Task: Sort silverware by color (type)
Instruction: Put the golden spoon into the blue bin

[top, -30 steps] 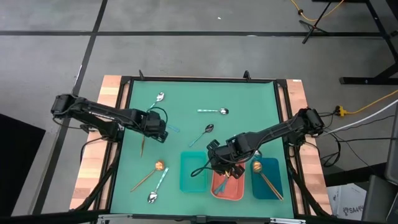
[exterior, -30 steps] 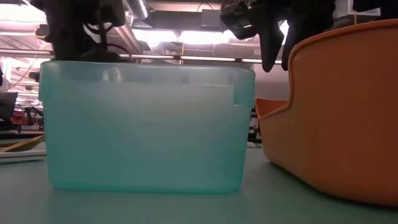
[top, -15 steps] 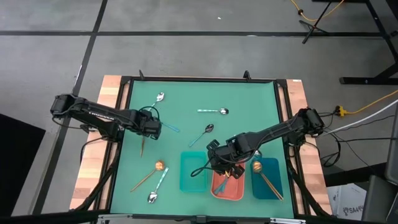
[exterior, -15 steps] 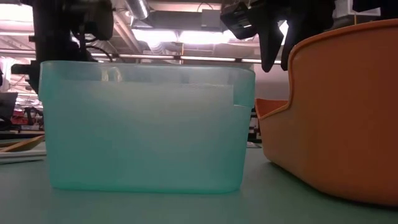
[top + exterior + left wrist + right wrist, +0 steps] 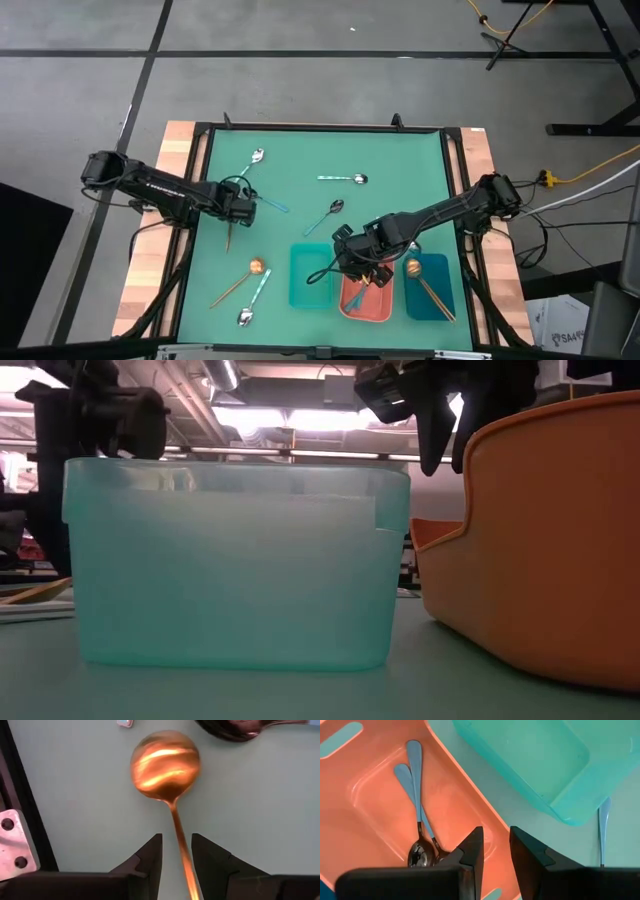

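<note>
Three trays sit in a row near the front edge of the green desk (image 5: 400, 150): a teal tray (image 5: 310, 276), a coral tray (image 5: 365, 296) and a dark blue tray (image 5: 432, 287). The left gripper (image 5: 176, 854) hangs low over the left side of the desk, its fingers (image 5: 150, 855) parted on either side of the thin handle of a copper spoon (image 5: 165, 765) that lies flat on the mat; they are not clenched on it. A dark spoon bowl (image 5: 235, 727) lies just beyond the copper bowl. The right gripper (image 5: 495, 849) hovers over the far end of the coral tray, fingers a little apart and grasping nothing. Inside that tray two dark-bowled spoons (image 5: 416, 815) with bluish handles lie side by side, touching. A gold spoon (image 5: 418, 275) rests in the dark blue tray. Loose on the desk lie a silver spoon (image 5: 254, 159) near the back left, another silver spoon (image 5: 345, 179) at the back centre, a dark spoon (image 5: 330, 212) in the middle, a second copper spoon (image 5: 245, 275) front left, and a silver spoon with a teal handle (image 5: 251, 305) just beside it.
</note>
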